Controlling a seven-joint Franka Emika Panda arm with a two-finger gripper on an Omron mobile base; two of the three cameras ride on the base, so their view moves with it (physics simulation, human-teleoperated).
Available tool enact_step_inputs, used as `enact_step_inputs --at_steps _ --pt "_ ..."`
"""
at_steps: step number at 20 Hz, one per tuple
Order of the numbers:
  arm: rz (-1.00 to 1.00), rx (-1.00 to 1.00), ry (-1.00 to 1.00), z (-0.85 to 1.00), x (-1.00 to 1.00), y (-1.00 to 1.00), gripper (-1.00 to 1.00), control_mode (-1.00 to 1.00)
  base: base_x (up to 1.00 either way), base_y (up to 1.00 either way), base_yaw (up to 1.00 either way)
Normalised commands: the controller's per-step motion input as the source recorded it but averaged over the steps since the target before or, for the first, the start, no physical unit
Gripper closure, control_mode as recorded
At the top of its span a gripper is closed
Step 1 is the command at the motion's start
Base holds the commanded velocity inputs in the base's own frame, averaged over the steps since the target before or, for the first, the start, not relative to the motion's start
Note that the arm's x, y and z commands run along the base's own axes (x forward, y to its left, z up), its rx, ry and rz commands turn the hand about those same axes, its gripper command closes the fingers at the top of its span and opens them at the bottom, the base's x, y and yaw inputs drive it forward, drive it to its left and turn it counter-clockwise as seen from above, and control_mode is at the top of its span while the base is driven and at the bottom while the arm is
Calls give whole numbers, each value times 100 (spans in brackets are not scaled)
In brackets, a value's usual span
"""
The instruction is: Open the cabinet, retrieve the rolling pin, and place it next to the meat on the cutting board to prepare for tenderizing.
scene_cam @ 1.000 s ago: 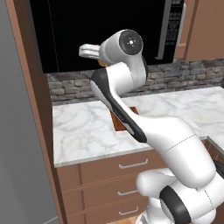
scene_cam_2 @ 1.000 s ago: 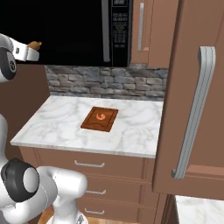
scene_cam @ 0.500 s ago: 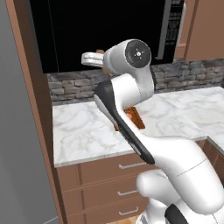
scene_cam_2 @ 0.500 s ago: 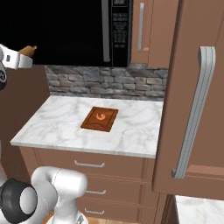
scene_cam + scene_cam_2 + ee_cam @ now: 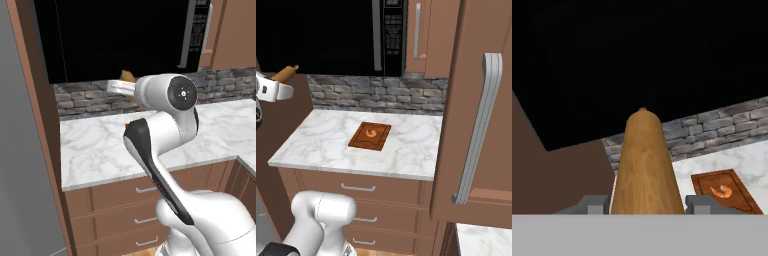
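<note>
My gripper (image 5: pixel 646 204) is shut on the light-tan rolling pin (image 5: pixel 643 165), which sticks out forward between the two fingers (image 5: pixel 594 204). It hangs in the air in front of the microwave, left of and well above the board. The right base view shows the pin (image 5: pixel 286 73) in the gripper (image 5: pixel 280 81) at the left edge; in the left base view the pin (image 5: pixel 128 76) peeks out behind the hand. The reddish-brown cutting board (image 5: pixel 362 142) lies on the marble counter with the meat (image 5: pixel 371 132) on it. The cabinet door (image 5: pixel 476 75) stands open at the right.
A black microwave (image 5: pixel 331 35) hangs above the stone backsplash. The white marble counter (image 5: pixel 321 145) has brown drawers (image 5: pixel 356 189) below. A tall brown panel (image 5: pixel 37 130) bounds the counter's left end. The open door's silver handle (image 5: pixel 478 130) juts into the near right.
The hand has come down and moved toward the counter's middle with the rolling pin still held. My arm's elbow has swung to the right in the left base view.
</note>
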Motion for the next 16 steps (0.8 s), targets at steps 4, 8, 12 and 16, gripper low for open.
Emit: enact_step_inputs --at_steps 4,8,12,16 --pt "-7 9 7 -31 0 -48 100 -100 0 0 0" --pt "-12 9 4 -35 0 -54 100 -100 0 0 0" --pt "-18 2 4 -39 0 -64 100 -100 0 0 0" --pt "-25 1 7 -34 0 -56 100 -100 0 0 0"
